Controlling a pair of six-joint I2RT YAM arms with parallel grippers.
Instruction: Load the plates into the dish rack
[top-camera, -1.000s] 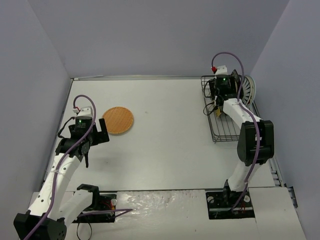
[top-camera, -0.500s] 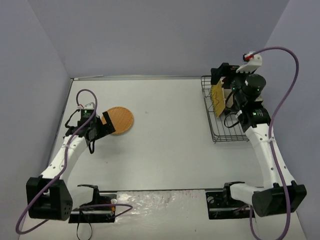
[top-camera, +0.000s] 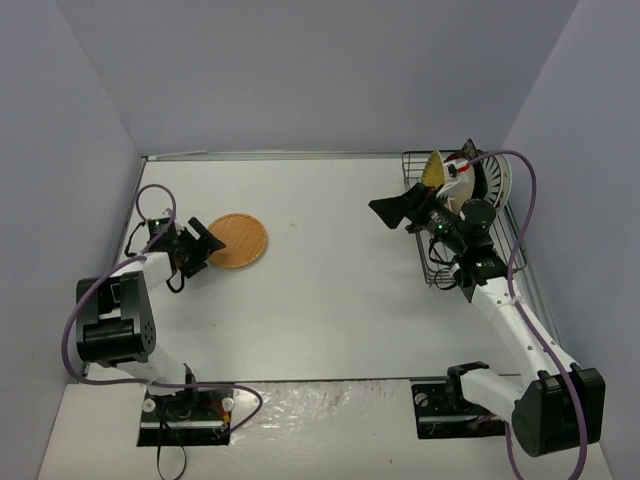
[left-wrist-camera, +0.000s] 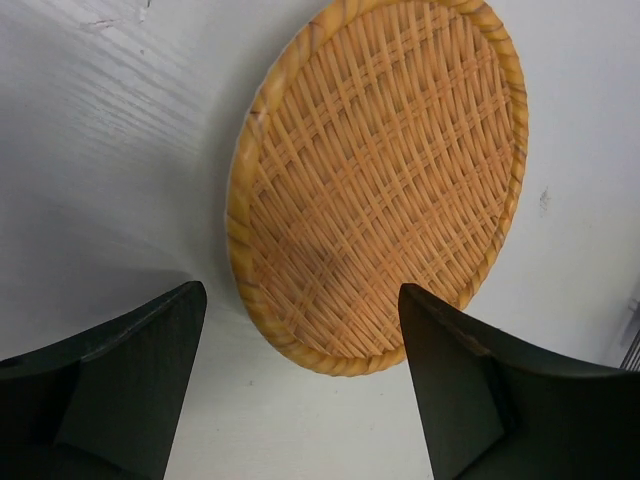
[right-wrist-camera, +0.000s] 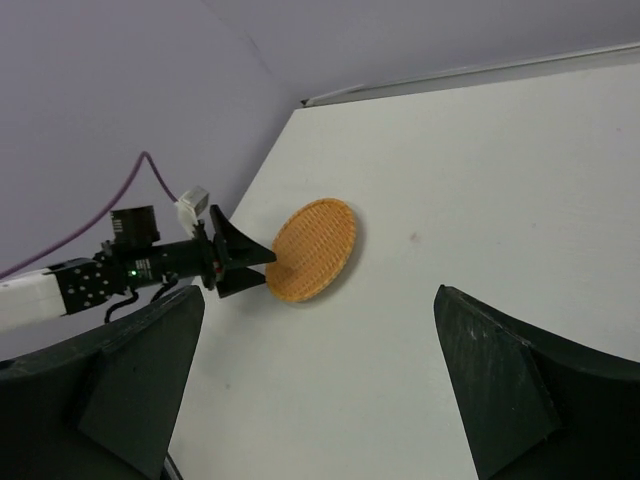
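Left fingers (left-wrist-camera: 110, 390): spread wide, holding nothing. They sit low over the surface at the near-left edge of the round plate. In the left wrist view the plate's closest rim falls in the gap between the two tips (contact with the rim cannot be made out).

Round orange-brown plate (top-camera: 237, 240): lies flat on the white surface (top-camera: 320, 300), left of centre and well apart from the rack. It has a woven pattern across the face and a lighter rim.

Right fingers (right-wrist-camera: 120, 380): parted and empty. They are held up off the surface just left of the rack's far end and point across toward the left arm (top-camera: 150, 262) and the round plate.

Rack (top-camera: 432, 272): black wire, standing at the far right of the surface with its long side along the right wall.

Yellow plate (top-camera: 433, 170): stands on edge at the rack's far end.

White striped plate (top-camera: 498, 178): also on edge, to the right of the yellow one. The right arm (top-camera: 505, 310) partly hides a pale plate and a dark one between them.
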